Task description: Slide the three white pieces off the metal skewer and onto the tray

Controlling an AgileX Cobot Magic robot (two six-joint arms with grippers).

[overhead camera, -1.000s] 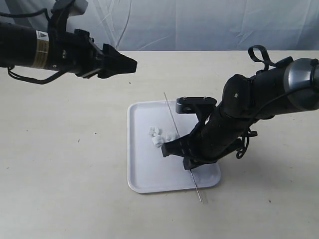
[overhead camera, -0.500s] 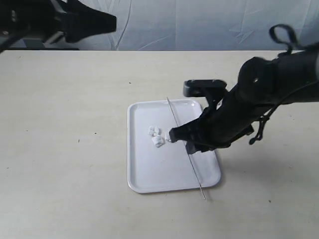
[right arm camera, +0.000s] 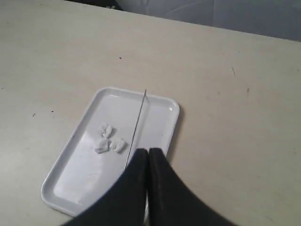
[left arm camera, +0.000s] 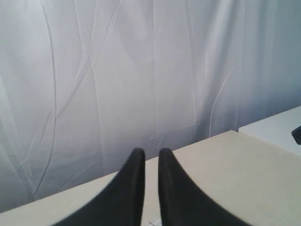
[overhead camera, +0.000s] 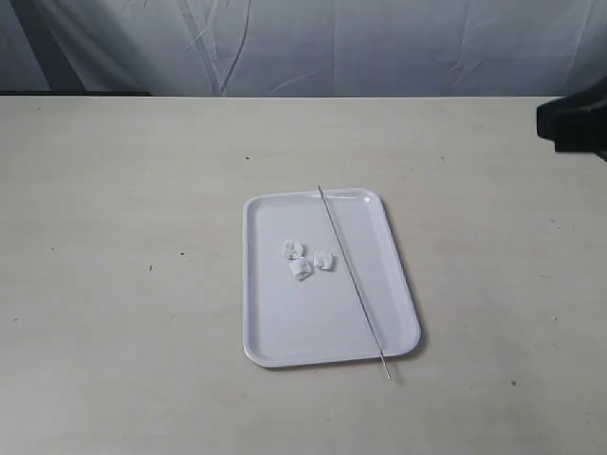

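Locate the tray: a flat white rectangle with rounded corners and a low raised rim, lying level with its long side running away from you in the exterior view. Note the metal skewer, a thin straight silver-grey rod, bare along its whole length. It rests diagonally across the tray's right half, its far tip at the far rim and its near tip past the near rim. Observe the three white pieces, small soft lumps clustered on the tray floor just left of the skewer.
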